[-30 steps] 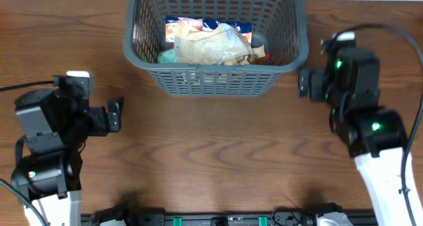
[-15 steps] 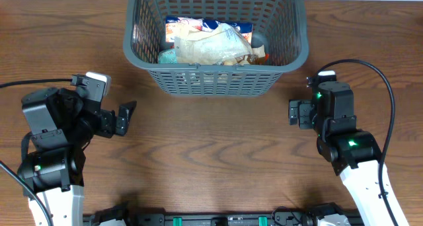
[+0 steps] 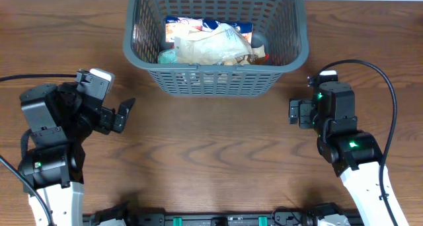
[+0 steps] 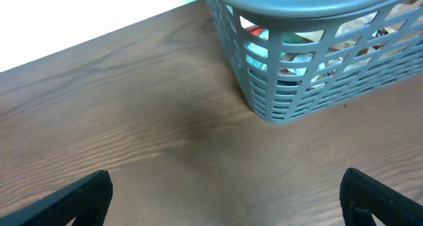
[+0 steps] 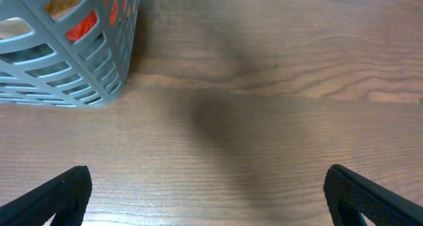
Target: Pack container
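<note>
The container, a dark grey lattice basket [image 3: 291,28], stands at the table's far middle and holds several snack packs [image 3: 211,44]. Its corner shows in the left wrist view [image 4: 291,100] and in the right wrist view [image 5: 73,74]. My left gripper [image 3: 122,113] is open and empty, low over the wood, left of the basket's front. My right gripper [image 3: 294,112] is open and empty, right of the basket's front corner. In both wrist views only bare wood lies between the fingers [image 4: 225,199] [image 5: 208,199].
The brown wooden table [image 3: 211,160] lies between the two arms. A white surface [image 4: 79,14] borders the table's far edge in the left wrist view. A black rail [image 3: 211,219] runs along the front edge.
The right arm came back and down from beside the basket's right wall to the table's right middle. The left gripper moved slightly forward and right. Both stayed open.
</note>
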`<state>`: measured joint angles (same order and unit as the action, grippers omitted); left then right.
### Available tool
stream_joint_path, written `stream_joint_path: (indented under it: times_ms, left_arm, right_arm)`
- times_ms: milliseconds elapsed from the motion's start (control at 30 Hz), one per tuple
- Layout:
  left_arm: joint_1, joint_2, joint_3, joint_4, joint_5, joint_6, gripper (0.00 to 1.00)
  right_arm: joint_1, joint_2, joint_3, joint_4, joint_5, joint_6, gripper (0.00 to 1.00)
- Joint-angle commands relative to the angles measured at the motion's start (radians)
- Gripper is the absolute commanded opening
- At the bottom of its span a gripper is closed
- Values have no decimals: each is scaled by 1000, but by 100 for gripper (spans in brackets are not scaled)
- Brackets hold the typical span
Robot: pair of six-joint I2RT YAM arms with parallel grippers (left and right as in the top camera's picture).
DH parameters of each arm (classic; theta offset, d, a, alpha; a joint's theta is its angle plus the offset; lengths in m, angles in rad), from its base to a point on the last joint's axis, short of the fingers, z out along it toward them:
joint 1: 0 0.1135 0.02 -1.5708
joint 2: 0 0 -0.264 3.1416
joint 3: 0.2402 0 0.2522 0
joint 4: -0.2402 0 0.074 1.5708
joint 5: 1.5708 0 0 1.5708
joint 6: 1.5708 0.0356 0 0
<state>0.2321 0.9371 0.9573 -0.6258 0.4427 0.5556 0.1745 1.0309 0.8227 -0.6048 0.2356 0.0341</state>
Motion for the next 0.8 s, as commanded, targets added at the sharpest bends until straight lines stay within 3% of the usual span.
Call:
stream_joint_path:
  times_ms: [0, 133, 767]
  left_arm:
    - [2, 3, -3, -6, 14, 12, 99]
    - [2, 3, -3, -1, 14, -94, 99]
    - [2, 6, -3, -1, 14, -93, 99]
  right_arm:
    - [6, -12, -2, 2, -4, 14, 99]
    - [6, -11, -2, 2, -4, 14, 99]
    - [6, -12, -2, 2, -4, 14, 99]
